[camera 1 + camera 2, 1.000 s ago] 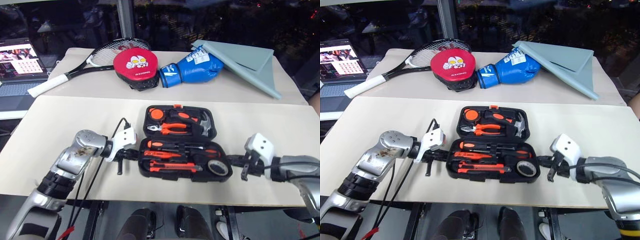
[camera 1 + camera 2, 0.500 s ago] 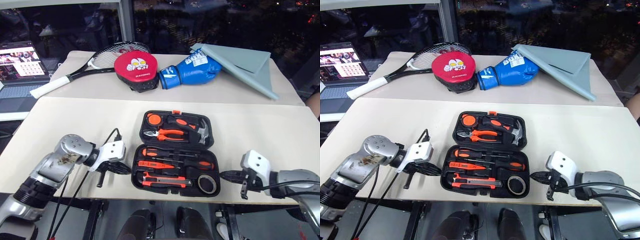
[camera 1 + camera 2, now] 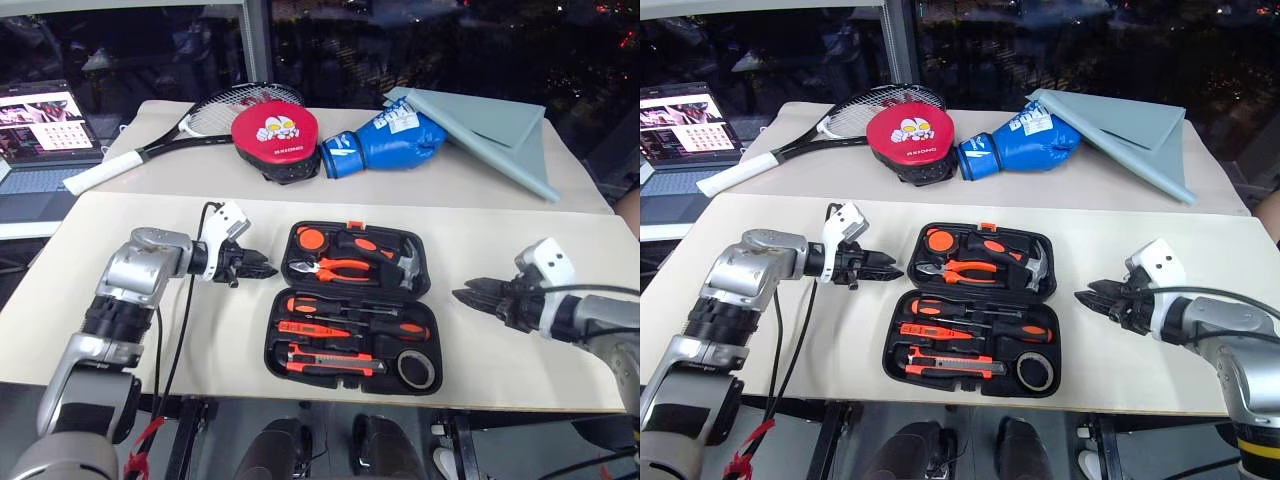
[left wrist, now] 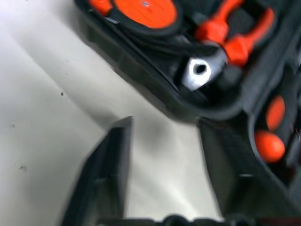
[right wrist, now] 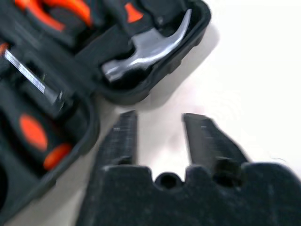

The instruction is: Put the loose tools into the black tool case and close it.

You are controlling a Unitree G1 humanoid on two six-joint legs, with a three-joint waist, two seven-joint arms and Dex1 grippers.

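Note:
The black tool case (image 3: 340,386) lies open on the near table, lid half away from me. In its near half sit two black-and-orange screwdrivers (image 3: 350,308), a slim orange tester (image 3: 310,328), an orange utility knife (image 3: 330,362) and a dark tape roll (image 3: 415,370). My left gripper (image 3: 262,268) hovers open just left of the lid half, pointing at it. In the left wrist view its fingers (image 4: 113,155) frame bare table beside the case wall (image 4: 155,89). My right gripper (image 3: 466,295) is open to the right of the case, empty, aimed at the hammer corner (image 5: 150,52).
The lid half holds orange-handled pliers (image 3: 340,267) and a hammer (image 3: 405,258). On the far table lie a tennis racket (image 3: 190,125), a red punch pad (image 3: 275,135), a blue boxing glove (image 3: 385,140) and a grey folded sheet (image 3: 500,125). A laptop (image 3: 40,125) stands at far left.
Both grippers went from shut to open. They rose from beside the case's near half and moved forward to flank its lid half. The view also shifted.

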